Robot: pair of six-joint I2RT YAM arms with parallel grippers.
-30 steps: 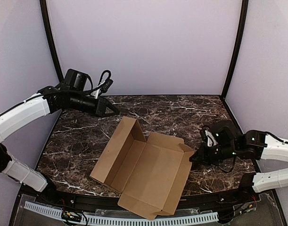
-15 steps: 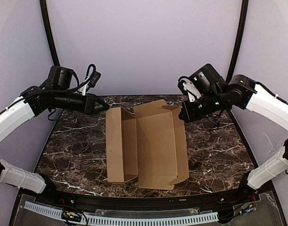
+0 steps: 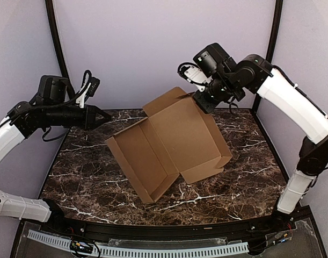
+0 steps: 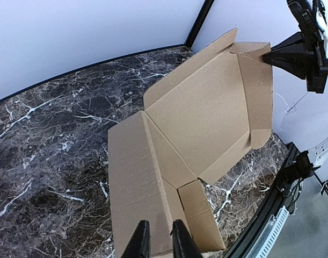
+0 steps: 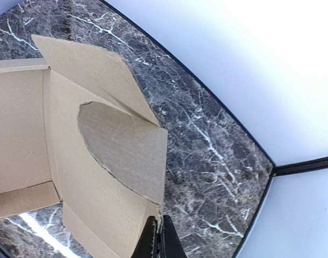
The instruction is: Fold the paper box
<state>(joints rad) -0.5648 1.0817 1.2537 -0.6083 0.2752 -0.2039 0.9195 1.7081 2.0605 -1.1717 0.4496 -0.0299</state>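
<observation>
- Currently the right gripper (image 3: 198,99) is pressed together on the paper box (image 3: 172,142), pinching a top flap at the far upper corner.
- The paper box is opened out, with its inner face toward the arms, and it is tilted steeply.
- Its high end hangs from that pinch near the back wall. Its low near corner looks to rest on the dark marble surface (image 3: 249,161), roughly mid-surface.
- I cannot tell how much of the lower edge is touching.
- The long panel on the left is creased upward, and the small flaps along the right edge are bent inward.
- The left gripper (image 3: 106,115) hovers left of the box, apart from it and pointing toward it.
- In the left wrist view I see its fingers (image 4: 141,244) slightly spread, with nothing between them.
</observation>
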